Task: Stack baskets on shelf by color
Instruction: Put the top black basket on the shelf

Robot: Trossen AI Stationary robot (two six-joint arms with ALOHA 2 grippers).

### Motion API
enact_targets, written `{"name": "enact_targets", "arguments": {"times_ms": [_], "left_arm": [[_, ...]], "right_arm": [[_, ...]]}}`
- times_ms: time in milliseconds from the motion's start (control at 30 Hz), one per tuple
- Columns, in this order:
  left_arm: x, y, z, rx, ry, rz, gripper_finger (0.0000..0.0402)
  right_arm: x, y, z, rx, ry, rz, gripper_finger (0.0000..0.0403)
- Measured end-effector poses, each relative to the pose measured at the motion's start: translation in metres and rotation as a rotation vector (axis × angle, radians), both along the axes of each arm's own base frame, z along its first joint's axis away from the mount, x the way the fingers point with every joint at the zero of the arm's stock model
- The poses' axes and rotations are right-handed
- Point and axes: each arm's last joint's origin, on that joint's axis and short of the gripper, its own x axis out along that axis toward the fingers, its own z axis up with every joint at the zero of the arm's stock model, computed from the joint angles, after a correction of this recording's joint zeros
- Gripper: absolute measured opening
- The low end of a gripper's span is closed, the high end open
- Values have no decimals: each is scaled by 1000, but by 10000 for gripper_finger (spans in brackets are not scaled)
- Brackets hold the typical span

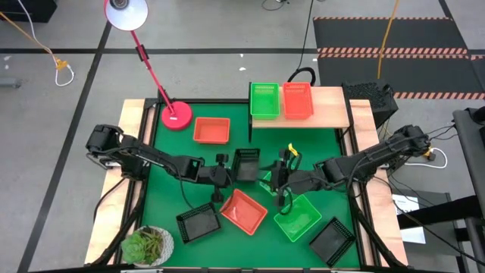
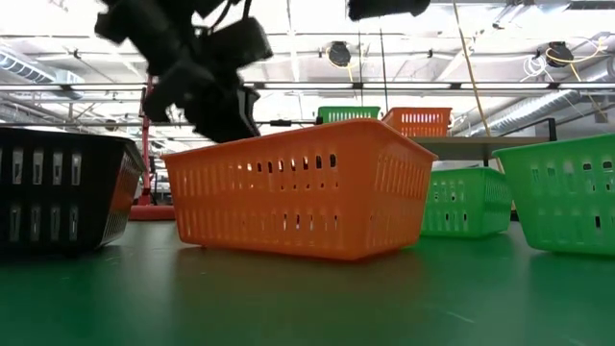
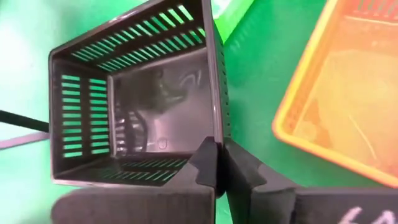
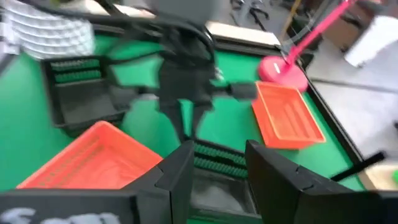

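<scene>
Left gripper [image 1: 227,173], jaws clamped on the black slotted plastic basket [image 1: 246,164] wall; right gripper [image 1: 274,182] at 3 o'clock, jaws apart.

We see two baskets [image 1: 281,101] side by side on the shelf [image 1: 332,112] at the back of the worktop [image 1: 170,144] | one basket [image 1: 211,130] left of the shelf, by the lamp base [image 1: 175,116] | the left hand [image 1: 227,174] clamps a basket [image 1: 245,164] mid-worktop | four baskets [image 1: 243,211] and a plant [image 1: 147,245] in front.

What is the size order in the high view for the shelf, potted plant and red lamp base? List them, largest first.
1. shelf
2. potted plant
3. red lamp base

The camera looks down at a slant, so nearness skews this somewhat.
</scene>
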Motion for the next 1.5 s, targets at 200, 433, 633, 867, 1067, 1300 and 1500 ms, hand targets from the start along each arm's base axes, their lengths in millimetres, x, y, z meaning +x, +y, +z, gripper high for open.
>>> {"name": "enact_targets", "arguments": {"times_ms": [200, 433, 633, 867, 1067, 1300, 1500], "left_arm": [[7, -13, 33, 43, 63, 14, 16], [11, -17, 56, 62, 75, 0, 13], [11, -11, 56, 84, 81, 11, 10], [13, -12, 57, 80, 56, 7, 20], [13, -16, 57, 79, 50, -3, 7], [16, -20, 61, 65, -5, -12, 42], [18, -30, 64, -13, -54, -23, 86]], "right_arm": [[13, -10, -15, 61, 49, -23, 139], [26, -18, -32, 183, 121, 65, 139], [31, -20, -39, 206, 152, 90, 139], [38, -25, -52, 189, 203, 92, 139], [45, -29, -59, 167, 199, 88, 119], [44, -29, -61, 163, 231, 136, 22], [39, -26, -61, 187, 271, 181, 17]]}}
